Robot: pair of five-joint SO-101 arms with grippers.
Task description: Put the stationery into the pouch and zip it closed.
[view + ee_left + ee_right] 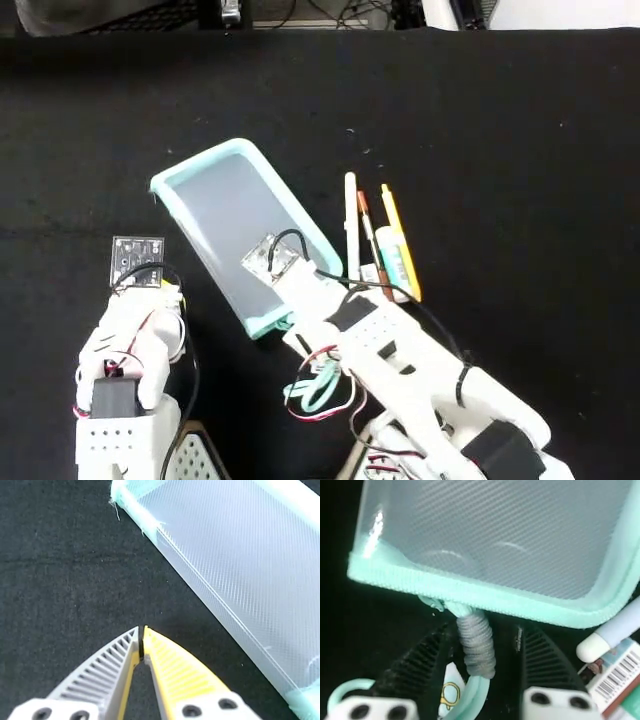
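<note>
1. Your right gripper (484,629) stands open, its black jaws on either side of the grey-wrapped pull cord (477,650) at the pouch's (495,535) teal zip edge
2. Your left gripper (141,635) is closed on nothing, its tips together over the bare black table (60,580), just beside the pouch's long side
3. Stationery (393,262) lies outside the pouch, along its other long side, touching the right arm
4. You have wide bare table beyond the pouch, well short of the far edge

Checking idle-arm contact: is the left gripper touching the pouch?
Apart. In the left wrist view, bare black table separates the left gripper, fingertips closed, from the pouch.
</note>
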